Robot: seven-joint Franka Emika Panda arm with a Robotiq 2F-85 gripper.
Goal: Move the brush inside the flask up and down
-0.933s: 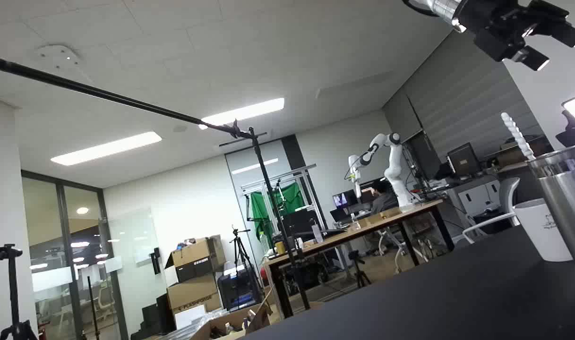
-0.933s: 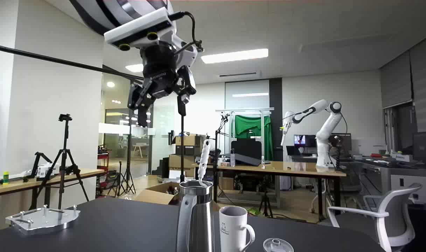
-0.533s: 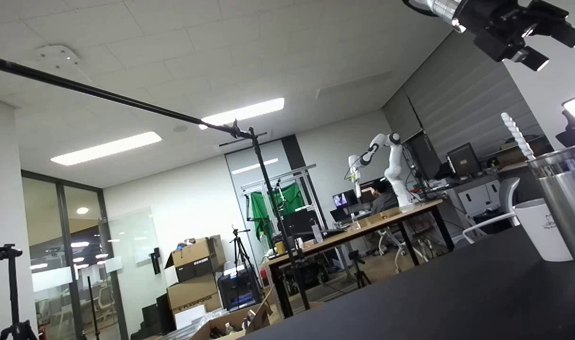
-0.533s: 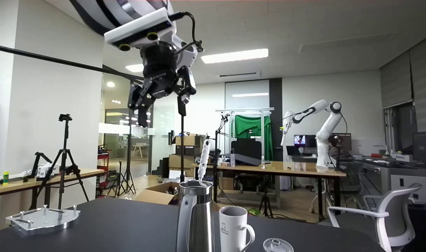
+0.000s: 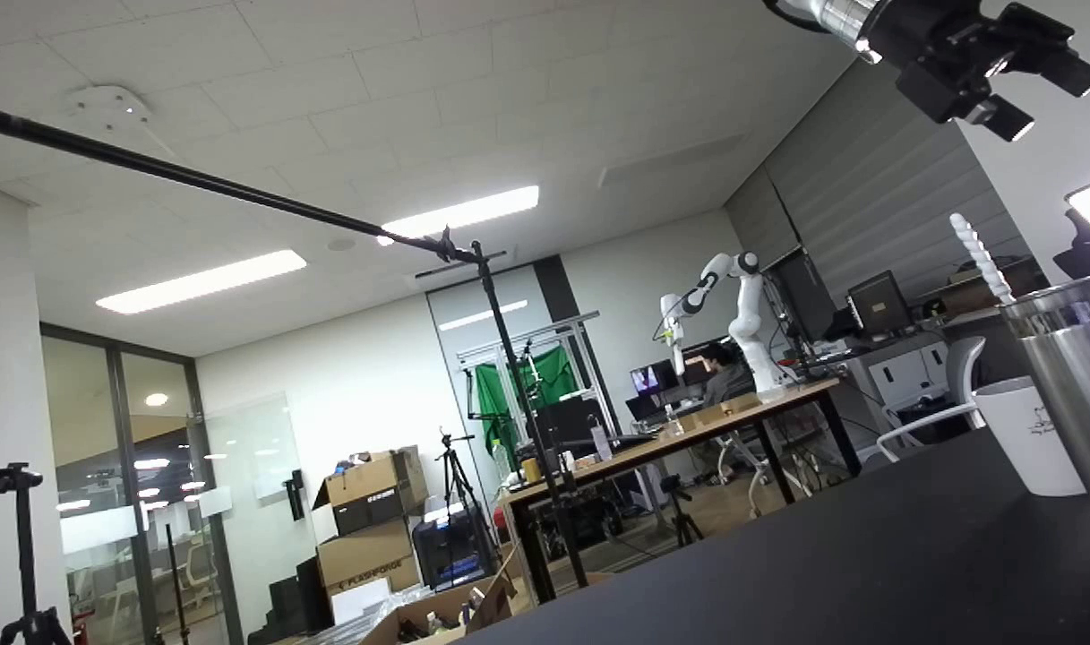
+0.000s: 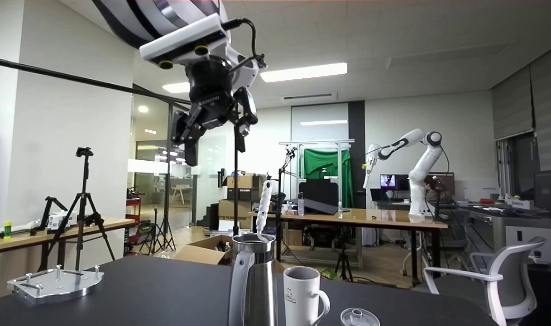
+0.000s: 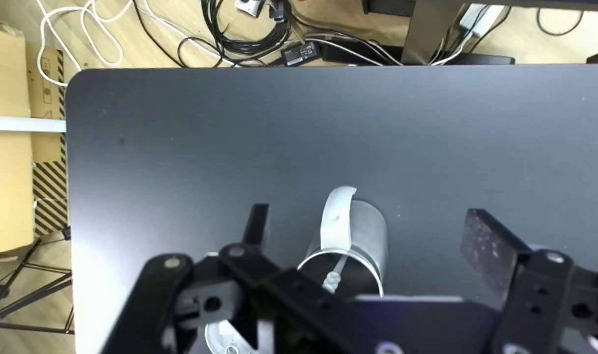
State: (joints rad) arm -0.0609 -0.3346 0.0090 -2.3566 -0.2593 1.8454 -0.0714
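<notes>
Gripper with its two fingers spread wide hangs above the dark worktop, higher than the brush and well apart from it. Slanting out of the mouth of the steel flask, the brush shows its white, beaded handle above the rim in both exterior views, while its lower end is hidden inside. The wrist view looks down on the flask, which appears between the fingers, brush handle rising from its round opening. Just right of the flask in an exterior view stands a white mug printed with a small dark drawing, and to the right of the mug, a round, lid-like disc lies on the worktop. At left rests a silvery plate studded with short pegs. At far right, a second robot arm, white and jointed, stands on a wooden table, right of a hanging green cloth; a grey office chair with white armrests occupies the near right
</notes>
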